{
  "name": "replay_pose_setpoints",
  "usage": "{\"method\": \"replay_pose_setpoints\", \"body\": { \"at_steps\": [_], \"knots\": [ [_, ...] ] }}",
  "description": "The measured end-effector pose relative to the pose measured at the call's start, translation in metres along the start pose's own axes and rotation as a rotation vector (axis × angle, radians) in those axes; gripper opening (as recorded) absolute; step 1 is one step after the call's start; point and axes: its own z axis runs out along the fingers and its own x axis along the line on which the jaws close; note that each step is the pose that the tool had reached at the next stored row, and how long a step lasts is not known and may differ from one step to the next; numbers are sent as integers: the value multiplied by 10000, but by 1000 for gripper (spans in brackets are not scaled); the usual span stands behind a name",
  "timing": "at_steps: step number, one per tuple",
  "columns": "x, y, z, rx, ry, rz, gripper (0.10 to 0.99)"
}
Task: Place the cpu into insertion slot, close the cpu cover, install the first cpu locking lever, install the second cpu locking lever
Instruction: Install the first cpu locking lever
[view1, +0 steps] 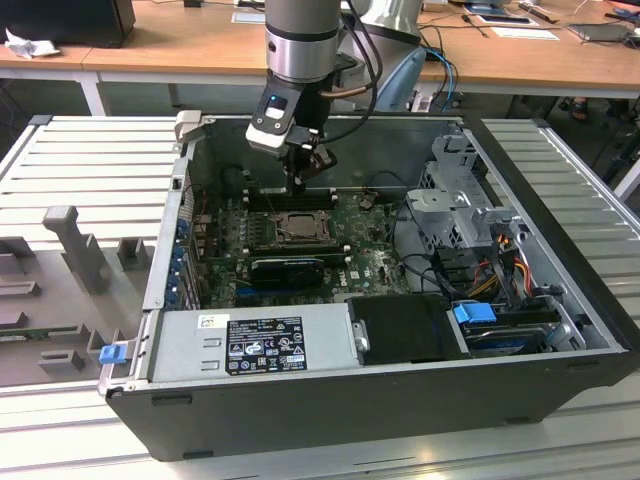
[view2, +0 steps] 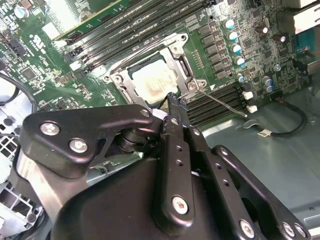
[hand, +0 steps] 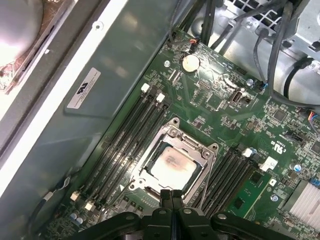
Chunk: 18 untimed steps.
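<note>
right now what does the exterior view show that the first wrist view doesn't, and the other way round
Exterior view: the whole open computer case, its power supply, the drive cage and the wooden desks behind. First wrist view: a coin battery on the board and a white label on the case wall. Both: the cpu framed by the lowered cpu cover, long memory slots beside it, and the gripper near it.

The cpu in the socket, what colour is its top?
The cpu top is pale silvery-grey with a brownish patch, clearest in the first wrist view.
</note>
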Motion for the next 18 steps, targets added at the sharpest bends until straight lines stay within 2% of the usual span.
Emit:
{"method": "replay_pose_setpoints", "body": {
  "at_steps": [9, 18],
  "knots": [
    [0, 0, 0, 15, 12, -694, 106],
    [0, 0, 0, 22, 18, -1045, 106]
  ]
}}
